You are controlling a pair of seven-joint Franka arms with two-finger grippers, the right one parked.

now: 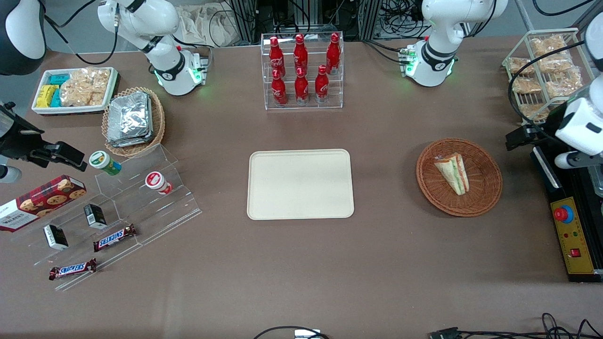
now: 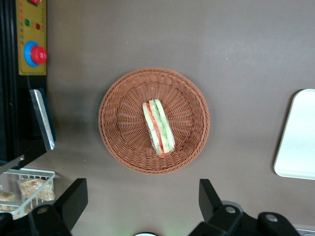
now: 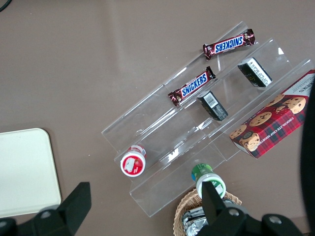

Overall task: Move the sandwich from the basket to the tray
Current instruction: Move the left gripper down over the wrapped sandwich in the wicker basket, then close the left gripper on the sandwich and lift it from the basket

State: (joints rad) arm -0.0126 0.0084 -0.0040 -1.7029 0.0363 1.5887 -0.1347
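On the brown table, at the working arm's end: the round wicker basket [image 1: 459, 177] stands, well apart from the tray.
Sandwich [image 1: 452, 173]: it lies inside the basket, near the middle, on its side. White bread outside, green and orange-red layers between. Nothing touches it.
Sandwich seen from the left wrist camera [image 2: 158, 127]: a narrow wedge lying across the small woven centre of the basket [image 2: 123, 101], with free wicker all around it.
Tray [image 1: 300, 184]: flat, cream-beige, with rounded corners, at the middle of the table. One rounded edge of it shows also in the left wrist view [image 2: 298, 135].
Gripper [image 2: 140, 201]: it is held high above the table, over the edge of the basket, not touching the basket or the sandwich.
Fingers [image 2: 74, 199]: the two black fingers are spread wide apart and hold nothing; between them I see only the bare table and the rim of the basket.
Left arm in the front view: its white wrist part [image 1: 577, 127] hangs near the yellow control box [image 1: 572, 235] with a red button, beside the basket.
Bottle rack [image 1: 302, 70]: a clear stand with red cola bottles, farther from the front camera than the tray.
Wire rack [image 1: 544, 70]: it holds bags of snacks, at the working arm's end, farther from the front camera than the basket.
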